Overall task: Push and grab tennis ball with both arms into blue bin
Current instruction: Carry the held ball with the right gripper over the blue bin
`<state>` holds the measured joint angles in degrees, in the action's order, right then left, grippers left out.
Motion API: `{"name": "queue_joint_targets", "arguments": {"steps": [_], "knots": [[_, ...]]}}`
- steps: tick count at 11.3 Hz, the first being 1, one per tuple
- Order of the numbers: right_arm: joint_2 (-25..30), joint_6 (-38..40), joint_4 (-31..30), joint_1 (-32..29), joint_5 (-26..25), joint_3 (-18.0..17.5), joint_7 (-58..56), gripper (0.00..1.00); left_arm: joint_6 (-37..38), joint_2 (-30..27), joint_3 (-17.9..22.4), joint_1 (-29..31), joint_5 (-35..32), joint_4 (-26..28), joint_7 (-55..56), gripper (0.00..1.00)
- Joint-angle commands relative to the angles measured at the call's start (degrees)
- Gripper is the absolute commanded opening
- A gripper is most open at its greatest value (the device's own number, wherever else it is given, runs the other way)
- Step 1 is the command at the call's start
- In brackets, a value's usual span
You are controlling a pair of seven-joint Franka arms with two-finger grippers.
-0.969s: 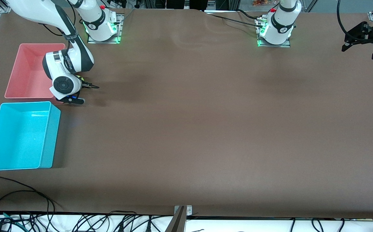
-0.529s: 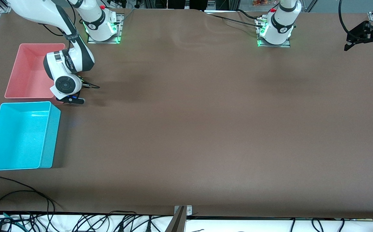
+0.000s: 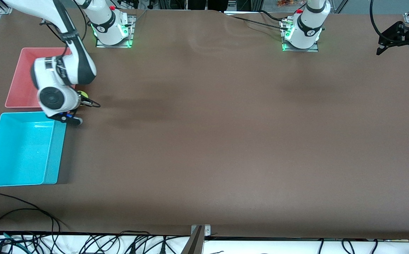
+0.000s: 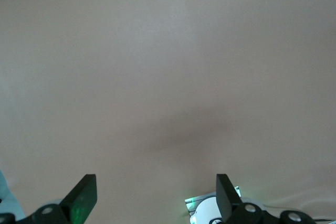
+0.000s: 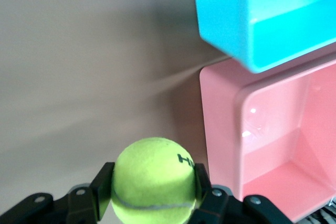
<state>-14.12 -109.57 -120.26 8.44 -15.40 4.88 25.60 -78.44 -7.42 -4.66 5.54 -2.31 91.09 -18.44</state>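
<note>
Tennis ball [image 5: 153, 180] clamped between fingers of right gripper [image 5: 152, 192], lifted over brown table [image 3: 225, 141] just beside corner of pink bin [image 3: 21, 81], near blue bin [image 3: 21, 176]. Blue bin nearer front camera than pink bin. Left gripper [image 4: 155, 198] spread wide, holding nothing, waiting over table's left-arm end.

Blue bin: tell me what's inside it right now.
The blue bin shows only its bare floor; the corner under the right arm's wrist is hidden. The tennis ball sits clamped in the right gripper, above the table beside the bins.
</note>
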Motion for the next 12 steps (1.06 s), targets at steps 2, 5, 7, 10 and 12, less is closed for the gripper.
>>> {"name": "queue_joint_targets", "arguments": {"steps": [2, 5, 7, 10, 12], "knots": [[-0.7, 10.8, 15.2, -8.7, 8.5, 0.6, -18.4, 0.39, 1.3, 0.7, -0.6, -0.4, -1.6, -2.1, 0.3, 1.00], [-7.3, 9.6, 23.4, -14.3, 10.8, 0.6, -32.6, 0.39, 1.3, 0.7, -0.6, -0.4, -1.6, -2.1, 0.4, 1.00], [-12.0, 8.2, 28.1, -16.9, 12.1, 0.6, -35.3, 0.39, 1.3, 0.7, -0.7, -0.4, -1.6, -2.1, 0.6, 1.00], [-16.4, -0.1, 27.5, -22.0, 15.4, 0.6, -44.4, 0.39, 1.3, 0.7, -0.9, -0.4, -1.6, -2.1, 0.7, 1.00], [-18.6, -2.4, 27.6, -23.0, 15.7, 0.6, -46.0, 0.39, 1.3, 0.7, -0.9, -0.4, -1.6, -2.1, 0.7, 1.00]]}}
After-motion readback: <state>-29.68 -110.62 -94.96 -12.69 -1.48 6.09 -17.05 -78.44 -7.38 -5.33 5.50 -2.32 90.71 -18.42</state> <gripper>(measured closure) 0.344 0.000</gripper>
